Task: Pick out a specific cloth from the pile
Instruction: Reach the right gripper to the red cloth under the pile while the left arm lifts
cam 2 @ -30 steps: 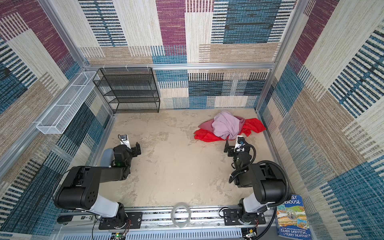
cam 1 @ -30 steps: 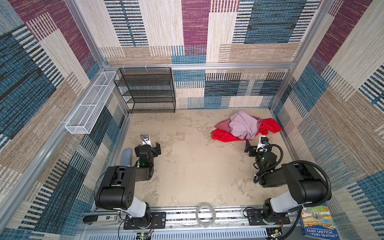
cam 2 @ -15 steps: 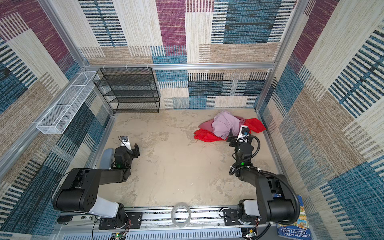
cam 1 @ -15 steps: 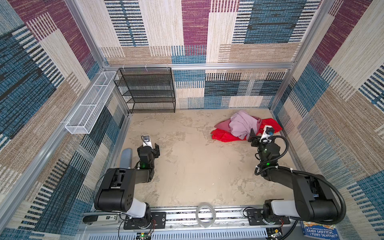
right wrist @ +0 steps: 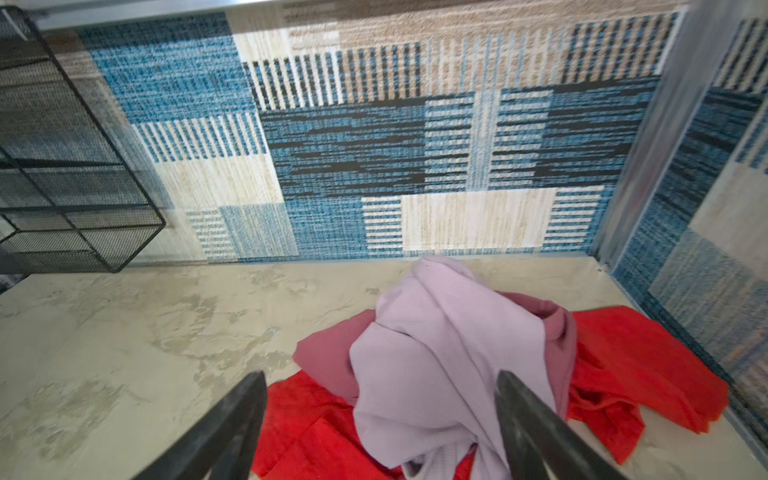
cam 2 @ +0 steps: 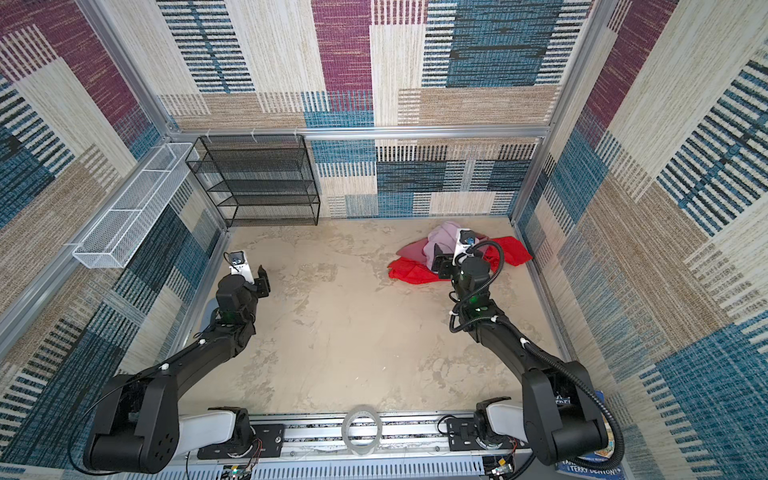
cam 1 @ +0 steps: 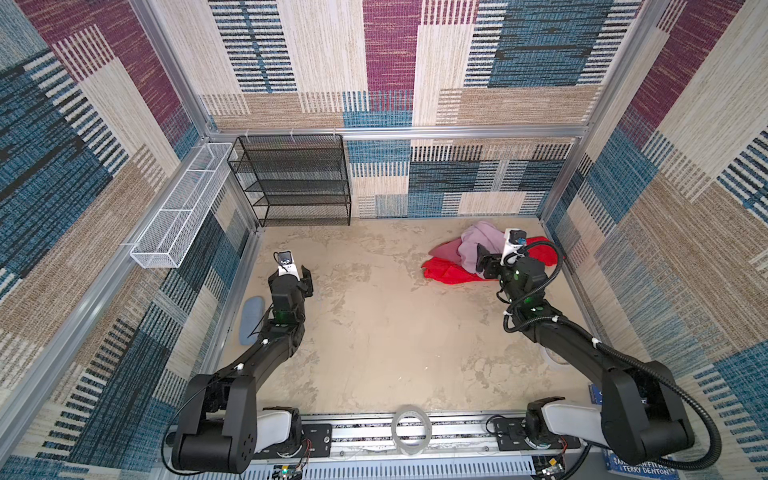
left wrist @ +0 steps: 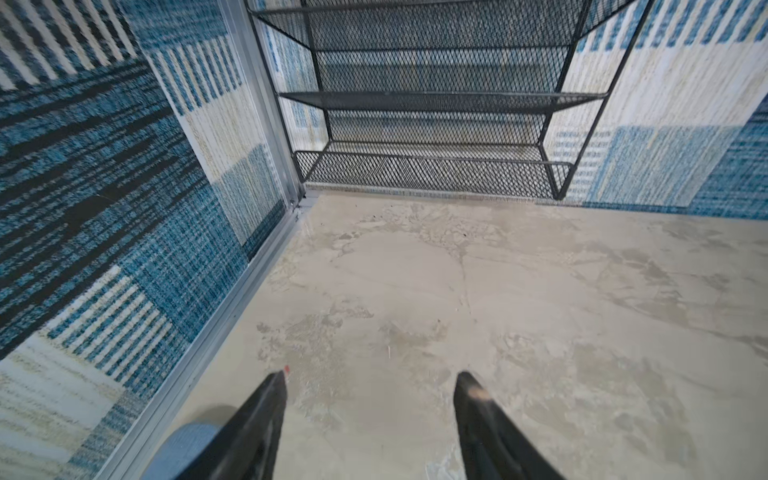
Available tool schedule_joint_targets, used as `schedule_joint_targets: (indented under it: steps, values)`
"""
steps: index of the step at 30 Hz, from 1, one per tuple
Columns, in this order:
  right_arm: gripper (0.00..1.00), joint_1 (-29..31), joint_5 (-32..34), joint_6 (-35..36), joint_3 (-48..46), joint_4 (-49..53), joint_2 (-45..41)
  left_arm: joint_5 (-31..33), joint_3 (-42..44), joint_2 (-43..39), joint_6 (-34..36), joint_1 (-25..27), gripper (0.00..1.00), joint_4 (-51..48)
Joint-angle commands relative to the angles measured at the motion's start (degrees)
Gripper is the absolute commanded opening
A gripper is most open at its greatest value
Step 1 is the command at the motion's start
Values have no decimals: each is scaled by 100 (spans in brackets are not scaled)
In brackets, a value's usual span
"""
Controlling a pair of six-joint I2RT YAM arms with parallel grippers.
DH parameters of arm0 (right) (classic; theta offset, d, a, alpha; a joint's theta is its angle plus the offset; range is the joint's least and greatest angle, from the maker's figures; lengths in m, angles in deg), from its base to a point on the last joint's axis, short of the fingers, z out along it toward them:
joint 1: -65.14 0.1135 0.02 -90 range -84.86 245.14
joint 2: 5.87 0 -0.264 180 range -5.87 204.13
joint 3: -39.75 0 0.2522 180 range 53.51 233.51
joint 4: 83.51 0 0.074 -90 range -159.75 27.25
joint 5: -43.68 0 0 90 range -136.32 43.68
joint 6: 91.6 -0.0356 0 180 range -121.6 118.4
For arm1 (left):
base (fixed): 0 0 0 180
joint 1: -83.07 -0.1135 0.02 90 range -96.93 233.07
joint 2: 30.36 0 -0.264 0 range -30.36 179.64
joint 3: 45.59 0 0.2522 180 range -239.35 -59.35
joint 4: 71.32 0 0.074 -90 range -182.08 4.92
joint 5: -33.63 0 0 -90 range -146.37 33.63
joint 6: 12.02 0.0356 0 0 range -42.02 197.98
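- Step: reaching; right gripper (right wrist: 380, 415) hangs over the pile (cam 1: 478, 257), jaws wide, holding nothing
- Red cloth (right wrist: 636, 365) lies bottommost, under lilac cloth (right wrist: 436, 353)
- Next: pinch exposed red only
- Left gripper (left wrist: 370, 399) apart, jaws parted, empty

Setting: a robot test cell, a lab enclosure and not a home.
Walls: patchwork carpet panels (cam 1: 390, 62) in blue, beige and plum, held in aluminium framing (cam 1: 395, 132), on three sides.
Floor: mottled beige tabletop (cam 1: 395, 324) filling the lower middle.
Robots: two black arms bolted to a metal rail (cam 1: 361, 434) along the bottom edge, with exposed wiring.
Fixtures: black mesh shelf rack (cam 1: 297, 183) at upper left centre; white wire basket (cam 1: 183, 208) mounted on the left wall.
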Motion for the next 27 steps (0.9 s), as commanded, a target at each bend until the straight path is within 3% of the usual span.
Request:
schedule_joint_targets:
  steps: [1, 6, 13, 27]
  values:
    - [85, 277, -84, -102, 603, 965, 493, -9, -540, 6, -488, 88, 67, -1285]
    - [77, 818, -158, -148, 1487, 1734, 1503, -302, -1335, 191, -927, 347, 67, -2420]
    - [63, 1222, -20, -361, 2254, 2218, 2561, -668, -1469, 149, -1186, 669, 67, -2662]
    - [61, 1322, 42, -581, 3186, 2912, 3607, -713, -1523, 179, -1151, 719, 67, -2841]
